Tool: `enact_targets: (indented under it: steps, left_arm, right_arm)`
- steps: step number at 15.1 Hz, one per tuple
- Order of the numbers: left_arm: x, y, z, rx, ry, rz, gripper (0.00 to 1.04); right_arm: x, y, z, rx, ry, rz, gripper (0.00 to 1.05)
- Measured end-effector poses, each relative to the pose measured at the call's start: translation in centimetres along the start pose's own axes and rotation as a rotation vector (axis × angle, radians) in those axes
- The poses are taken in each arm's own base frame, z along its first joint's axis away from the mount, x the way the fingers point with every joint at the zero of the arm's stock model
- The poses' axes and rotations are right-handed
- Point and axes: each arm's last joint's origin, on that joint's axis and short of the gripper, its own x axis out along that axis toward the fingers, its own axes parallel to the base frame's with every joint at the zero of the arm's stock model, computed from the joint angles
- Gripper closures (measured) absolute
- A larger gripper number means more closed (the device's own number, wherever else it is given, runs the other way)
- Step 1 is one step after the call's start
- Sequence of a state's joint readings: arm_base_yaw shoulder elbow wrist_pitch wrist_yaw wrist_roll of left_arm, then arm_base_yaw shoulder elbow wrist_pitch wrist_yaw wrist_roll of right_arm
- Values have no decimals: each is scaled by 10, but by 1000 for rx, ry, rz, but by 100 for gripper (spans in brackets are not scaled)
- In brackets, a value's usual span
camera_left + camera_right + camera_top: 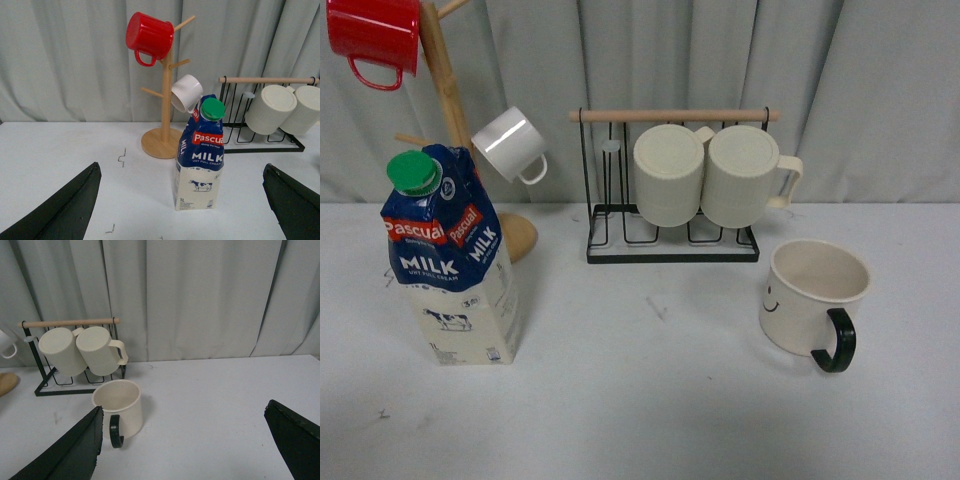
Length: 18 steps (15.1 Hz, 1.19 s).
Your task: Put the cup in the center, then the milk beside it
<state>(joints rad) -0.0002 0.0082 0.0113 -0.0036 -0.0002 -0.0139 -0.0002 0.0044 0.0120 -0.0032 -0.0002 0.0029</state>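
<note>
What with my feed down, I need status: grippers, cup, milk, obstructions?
Left gripper and right gripper open, empty. Cup upright, right of centre, untouched. Milk upright, far left. Mug rack behind centre, not blocking.

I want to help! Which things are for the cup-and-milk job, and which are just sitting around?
For the job: cup with the black handle, milk carton.
Just sitting around: red mug, small white mug, two ribbed mugs, wooden mug tree, wire rack.
</note>
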Motion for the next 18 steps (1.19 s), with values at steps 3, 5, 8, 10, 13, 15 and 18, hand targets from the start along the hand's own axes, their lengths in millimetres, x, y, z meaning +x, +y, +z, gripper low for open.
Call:
enact_targets:
  steps: [3,5,8,10,13,15,18]
  left_arm:
    - [0,0,0,0,0,0,7]
    - [0,0,0,0,0,0,7]
    - [0,0,0,0,0,0,7]
    - [0,0,0,0,0,0,7]
    - [0,0,0,0,0,0,7]
    - [0,0,0,0,0,0,7]
    - [0,0,0,0,0,0,7]
  right_arm:
    - [0,0,0,0,0,0,6]
    - [0,0,0,0,0,0,6]
    - [0,0,0,0,0,0,6]
    - [0,0,0,0,0,0,6]
    - [0,0,0,0,0,0,6]
    - [0,0,0,0,0,0,6]
    - [0,0,0,0,0,0,6]
